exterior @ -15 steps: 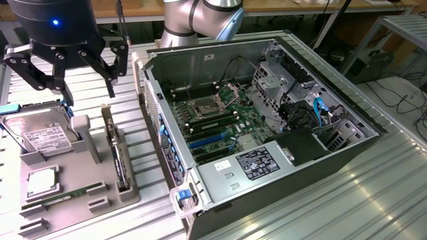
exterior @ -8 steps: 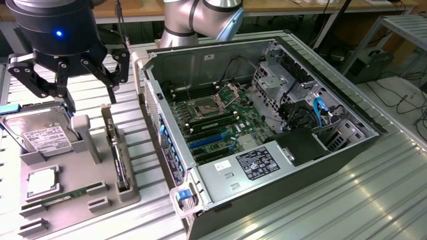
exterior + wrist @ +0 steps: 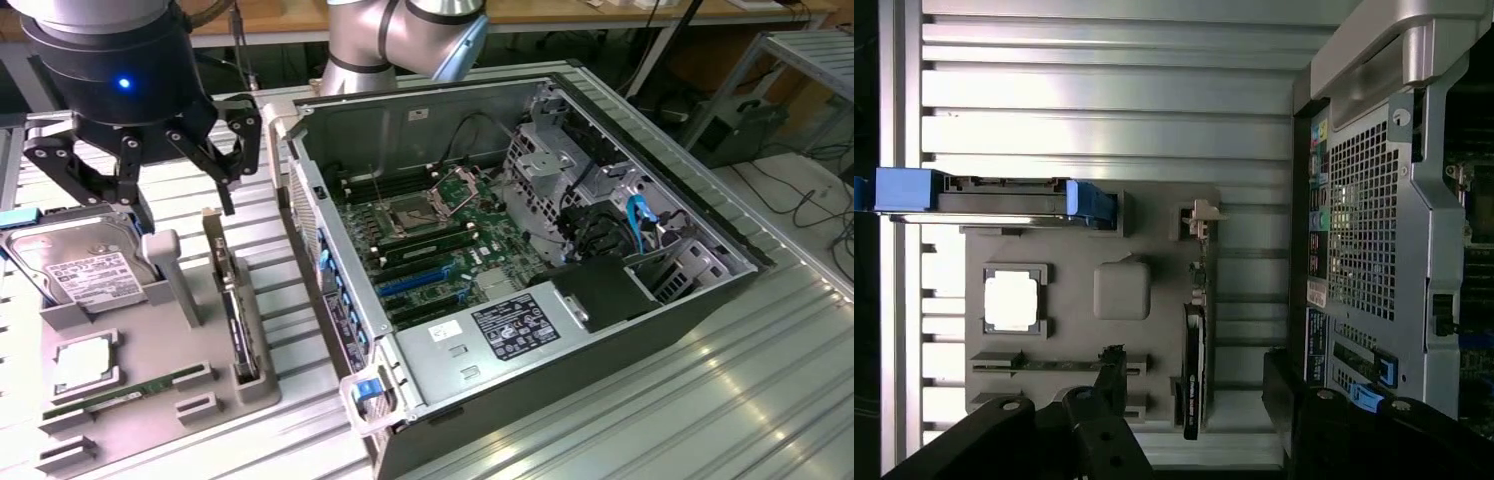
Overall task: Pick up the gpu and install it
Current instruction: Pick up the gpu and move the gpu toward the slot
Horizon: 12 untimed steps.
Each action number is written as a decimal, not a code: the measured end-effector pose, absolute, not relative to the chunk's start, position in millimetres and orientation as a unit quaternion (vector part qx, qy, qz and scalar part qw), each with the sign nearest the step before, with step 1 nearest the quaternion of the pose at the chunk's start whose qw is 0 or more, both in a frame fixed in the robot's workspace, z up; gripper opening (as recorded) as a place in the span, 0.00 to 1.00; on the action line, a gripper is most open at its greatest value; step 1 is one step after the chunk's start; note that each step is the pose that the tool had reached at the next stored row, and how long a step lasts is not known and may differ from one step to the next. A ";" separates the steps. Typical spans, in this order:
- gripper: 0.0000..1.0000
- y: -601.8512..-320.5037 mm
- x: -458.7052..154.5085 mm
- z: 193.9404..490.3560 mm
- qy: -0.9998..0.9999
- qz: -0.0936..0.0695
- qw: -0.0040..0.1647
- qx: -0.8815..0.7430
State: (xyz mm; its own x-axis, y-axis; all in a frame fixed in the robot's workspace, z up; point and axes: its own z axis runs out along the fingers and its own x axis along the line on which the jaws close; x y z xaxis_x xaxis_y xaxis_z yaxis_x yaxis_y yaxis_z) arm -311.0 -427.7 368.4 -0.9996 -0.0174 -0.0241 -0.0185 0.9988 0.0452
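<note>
open PC case (image 3: 641,380) | hard drive (image 3: 80,265) upright in grey holder (image 3: 154,350) | CPU (image 3: 83,365) | RAM stick (image 3: 127,392) | slatted metal table (image 3: 721,400)

On my feed the table (image 3: 747,380) looks like shiny ribbed metal, and the parts holder (image 3: 160,332) is matt grey plastic.

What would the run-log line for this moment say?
gripper: open, empty, above parts tray | gpu: edge-on in tray slot, untouched | computer case: open beside tray

Gripper (image 3: 1192,358) base cut off by edge
</note>
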 end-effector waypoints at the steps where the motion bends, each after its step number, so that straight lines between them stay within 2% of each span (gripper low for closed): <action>1: 0.66 -427.9 -311.0 367.9 1.000 0.023 0.012 -0.009; 12: 0.66 -431.0 -311.0 361.3 1.000 0.023 0.012 -0.009</action>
